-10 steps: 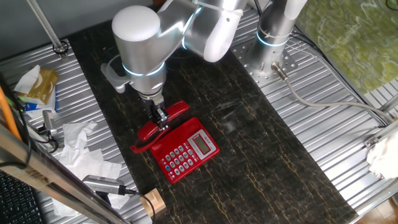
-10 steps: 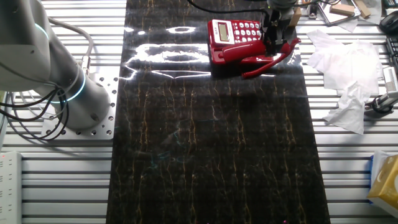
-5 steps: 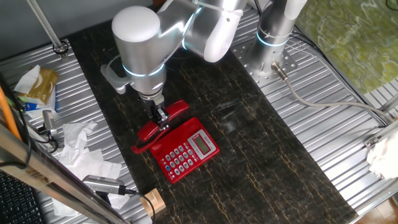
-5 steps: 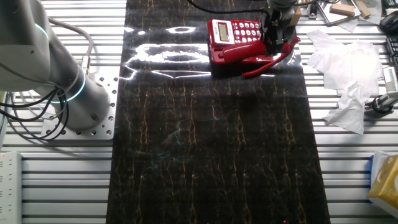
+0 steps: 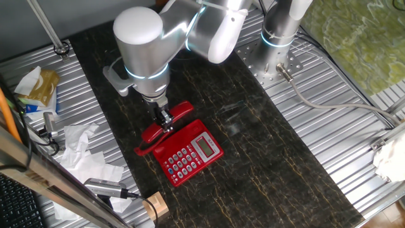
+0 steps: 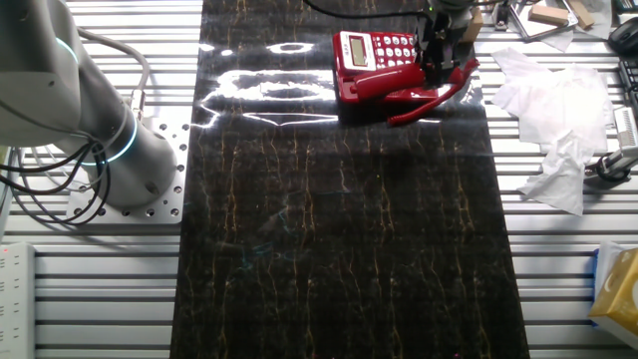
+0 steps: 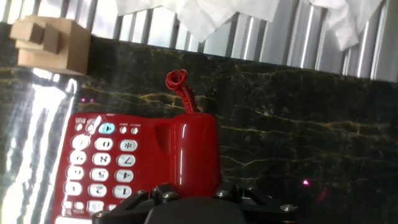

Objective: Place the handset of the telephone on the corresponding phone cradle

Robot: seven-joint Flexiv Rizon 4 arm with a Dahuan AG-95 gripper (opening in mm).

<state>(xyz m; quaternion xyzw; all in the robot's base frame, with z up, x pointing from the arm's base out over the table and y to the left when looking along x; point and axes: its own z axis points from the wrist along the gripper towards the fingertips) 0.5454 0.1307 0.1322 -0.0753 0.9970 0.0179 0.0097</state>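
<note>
The red telephone point(image 5: 190, 155) lies on the dark marble mat, keypad and pale display facing up. The slim red handset point(image 5: 152, 134) lies tilted along the base's edge on the phone cradle side. My gripper point(image 5: 166, 119) is shut on its middle. From the other side the handset point(image 6: 409, 92) slants along the front of the telephone point(image 6: 374, 50) under the gripper point(image 6: 439, 62). In the hand view the handset point(image 7: 196, 149) runs away from the gripper point(image 7: 189, 190) beside the keypad point(image 7: 93, 168), its coiled cord point(image 7: 177, 81) at the far end. The cradle point(image 7: 163, 144) is mostly covered.
Crumpled white paper point(image 5: 82, 152) lies on the slatted metal beside the mat, also visible in the other fixed view point(image 6: 553, 110). A wooden block point(image 5: 155, 206) sits near the mat's corner. A second arm's base point(image 6: 110, 150) stands on the far side.
</note>
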